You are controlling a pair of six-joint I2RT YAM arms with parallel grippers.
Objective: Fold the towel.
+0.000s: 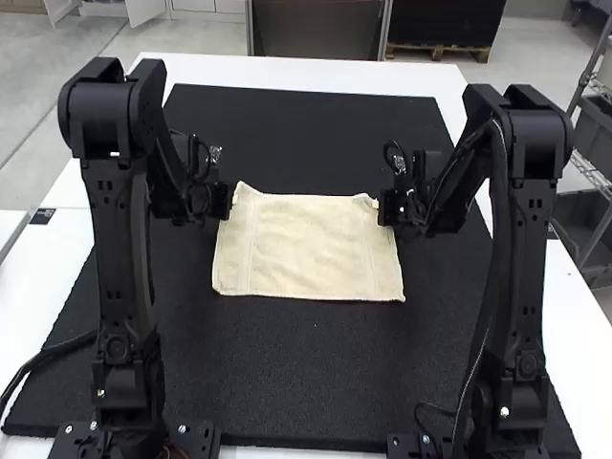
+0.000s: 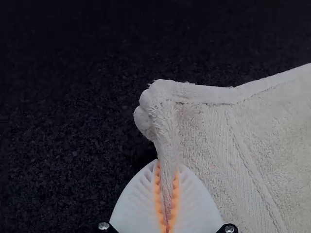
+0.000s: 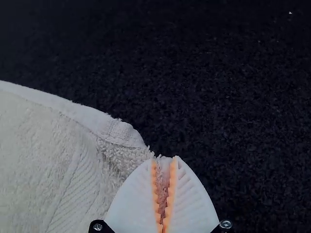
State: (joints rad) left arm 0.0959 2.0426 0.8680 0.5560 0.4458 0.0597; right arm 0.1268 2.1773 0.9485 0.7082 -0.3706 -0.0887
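While the towel (image 1: pixel 306 247) lies mostly flat on the black mat (image 1: pixel 287 373), the left pincer (image 1: pixel 229 203) grips its far left corner, the right pincer (image 1: pixel 381 207) its far right.

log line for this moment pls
towel: mostly flat on black mat | left end effector: shut on far left corner | right end effector: shut on far right corner

Pale cream on the towel (image 1: pixel 306 249), with woven stripes near two edges — deep black on the mat (image 1: pixel 287 373) and on both arms (image 1: pixel 117 239); plain white on the tabletop (image 1: pixel 287 72); white on the fingers (image 2: pixel 197 206) — orange on the pads (image 2: pixel 157 191).
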